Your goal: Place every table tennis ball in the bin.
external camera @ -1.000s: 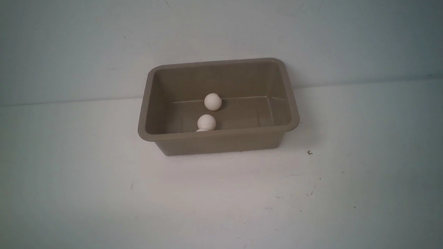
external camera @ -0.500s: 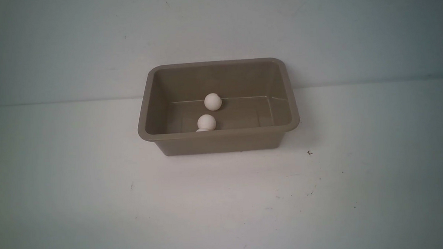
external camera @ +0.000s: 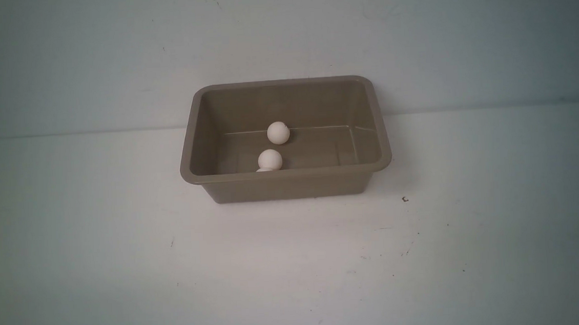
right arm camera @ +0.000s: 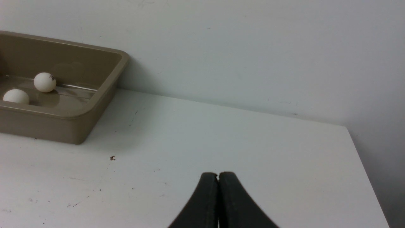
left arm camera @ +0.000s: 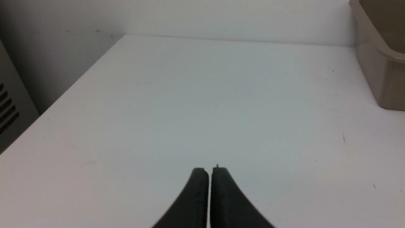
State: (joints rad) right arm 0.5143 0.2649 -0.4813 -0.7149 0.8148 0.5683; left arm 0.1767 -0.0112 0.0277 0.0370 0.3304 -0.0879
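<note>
Front view: table tennis balls (external camera: 270, 159) lie in the bin (external camera: 286, 174), far from both pressed-together, empty jaws.

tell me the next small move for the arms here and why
Probably none beyond holding both arms back. The bin already holds two table tennis balls in plain sight, one farther back and one nearer, with a sliver of a third peeking over the near rim. No ball shows on the table, and both grippers, left and right, have jaws shut on nothing.

bin (external camera: 286, 184): tan-brown | table tennis balls (external camera: 270, 159): off-white, one with dark logo | table (external camera: 128, 267): white | gripper fingers (left arm camera: 197, 196): black
</note>
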